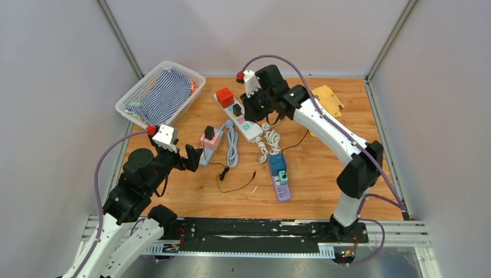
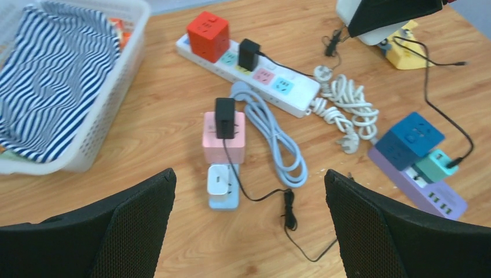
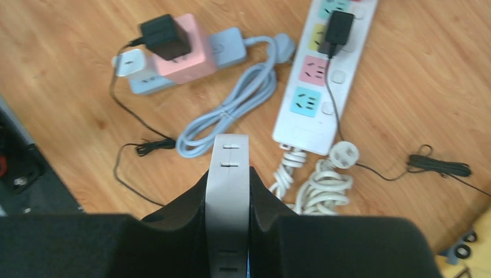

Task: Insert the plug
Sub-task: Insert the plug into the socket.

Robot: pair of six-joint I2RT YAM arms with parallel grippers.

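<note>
White adapter [image 3: 227,152] in R claw [image 3: 228,176]

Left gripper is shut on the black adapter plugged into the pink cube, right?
No: the left gripper is open, clear of the black adapter, which is plugged into the pink cube. The left wrist view shows it.
</note>
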